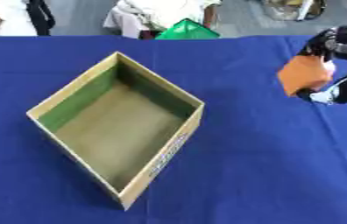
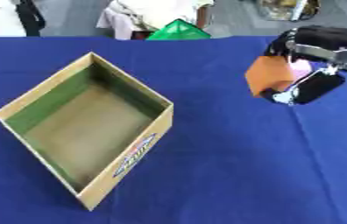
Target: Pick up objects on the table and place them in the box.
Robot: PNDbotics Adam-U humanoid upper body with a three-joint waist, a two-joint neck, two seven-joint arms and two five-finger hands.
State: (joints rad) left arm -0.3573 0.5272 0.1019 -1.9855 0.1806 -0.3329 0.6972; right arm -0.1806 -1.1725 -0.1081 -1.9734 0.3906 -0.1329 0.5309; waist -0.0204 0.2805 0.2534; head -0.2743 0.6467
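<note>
Orange block in right hand | box well apart

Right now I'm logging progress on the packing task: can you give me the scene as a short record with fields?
box: open cardboard box, nothing visible inside
held item: orange object, above the cloth, right of the box
right robot hand: curled round the orange object
left robot hand: not in view
surface: blue cloth

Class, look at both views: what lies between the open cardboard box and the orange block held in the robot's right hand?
Only bare blue tablecloth separates cardboard box from orange block in right hand; the right eye view shows it best.
</note>
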